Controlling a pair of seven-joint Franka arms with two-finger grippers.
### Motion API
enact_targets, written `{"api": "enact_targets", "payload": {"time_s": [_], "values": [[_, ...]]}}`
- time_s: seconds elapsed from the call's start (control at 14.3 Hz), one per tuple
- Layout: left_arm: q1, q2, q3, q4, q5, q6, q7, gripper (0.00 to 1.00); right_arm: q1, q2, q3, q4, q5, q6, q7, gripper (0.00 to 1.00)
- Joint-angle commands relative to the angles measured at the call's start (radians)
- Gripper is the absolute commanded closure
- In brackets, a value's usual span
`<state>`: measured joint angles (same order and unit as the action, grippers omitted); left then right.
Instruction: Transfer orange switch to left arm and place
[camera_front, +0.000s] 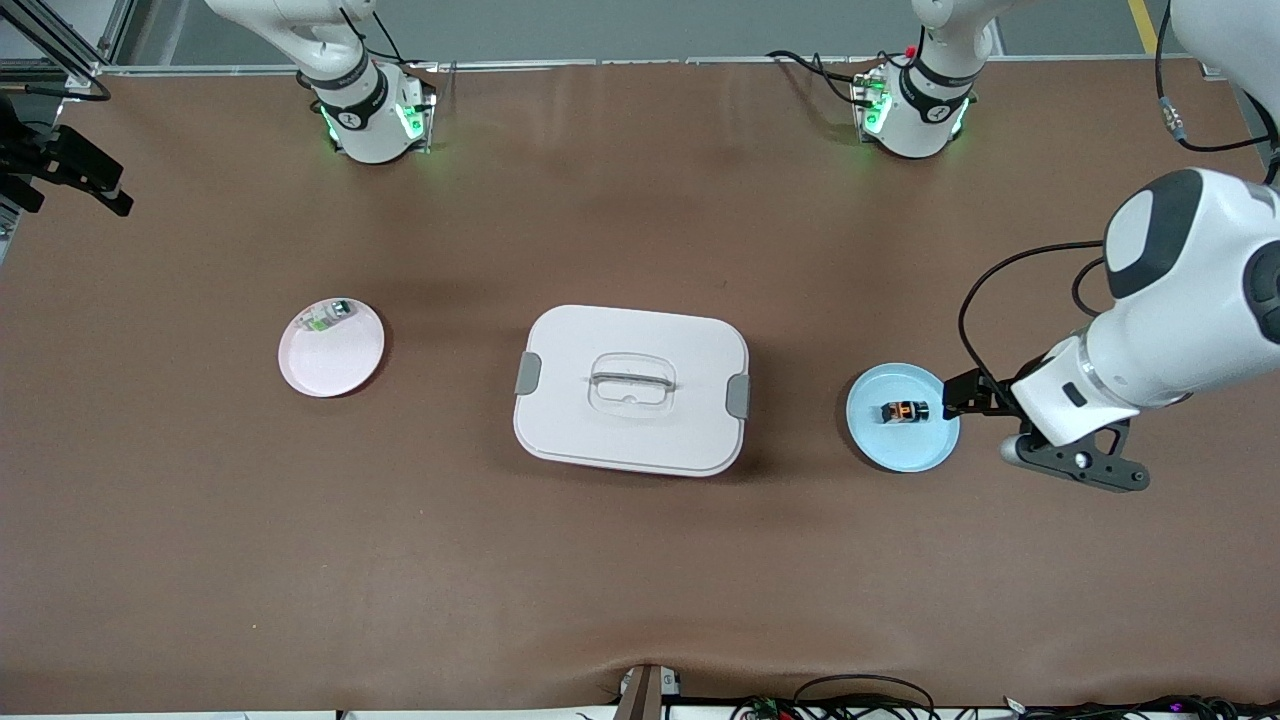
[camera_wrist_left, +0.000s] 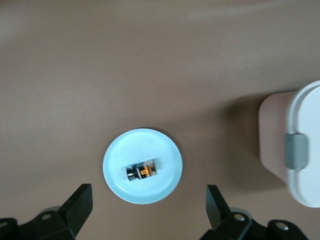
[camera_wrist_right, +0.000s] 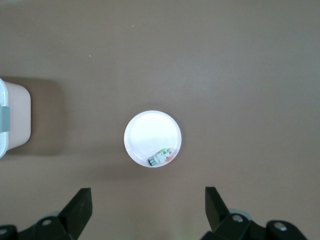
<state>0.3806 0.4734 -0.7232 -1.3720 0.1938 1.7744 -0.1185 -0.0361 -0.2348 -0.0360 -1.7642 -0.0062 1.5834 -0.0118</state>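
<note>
The orange switch (camera_front: 903, 411) lies on a round blue plate (camera_front: 918, 448) toward the left arm's end of the table; it also shows in the left wrist view (camera_wrist_left: 142, 171) on the plate (camera_wrist_left: 150, 192). My left gripper (camera_front: 968, 395) is open and empty, up in the air over the table just beside the plate's edge; its own view shows it too (camera_wrist_left: 150, 207). The white box (camera_front: 600, 430) stands mid-table with its lid shut. My right gripper (camera_wrist_right: 149, 210) is open and empty, high over the table by a pink plate (camera_wrist_right: 150, 135); it shows at the left edge of the front view.
The pink plate (camera_front: 335, 365) lies toward the right arm's end and holds a small white-and-green piece (camera_front: 328, 315), which also shows in the right wrist view (camera_wrist_right: 160, 157). The box's edge shows in both wrist views, left (camera_wrist_left: 307, 150) and right (camera_wrist_right: 5, 120).
</note>
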Motion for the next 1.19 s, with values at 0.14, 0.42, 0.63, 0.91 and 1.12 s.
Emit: {"api": "enact_targets", "payload": {"time_s": [0.14,0.42,0.63,0.91,1.12], "values": [[-0.038,-0.126,0.083,-0.002,-0.059,-0.102,-0.115,0.0,-0.016,0.017,0.008,0.031,0.009,-0.017,0.006,0.0],[-0.349,-0.284,0.501,-0.006,-0.118,-0.19,-0.095,0.0,-0.016,0.017,0.008,0.031,0.009,-0.017,0.006,0.0],[-0.521,-0.338,0.76,-0.01,-0.209,-0.225,-0.093,0.0,-0.015,0.018,0.008,0.031,0.009,-0.017,0.006,0.0],[-0.519,-0.387,0.771,-0.01,-0.206,-0.269,-0.052,0.0,-0.015,0.018,0.008,0.031,0.009,-0.017,0.006,0.0],[-0.517,-0.418,0.774,-0.009,-0.203,-0.315,-0.003,0.0,-0.015,0.018,0.008,0.031,0.009,-0.017,0.006,0.0]]}}
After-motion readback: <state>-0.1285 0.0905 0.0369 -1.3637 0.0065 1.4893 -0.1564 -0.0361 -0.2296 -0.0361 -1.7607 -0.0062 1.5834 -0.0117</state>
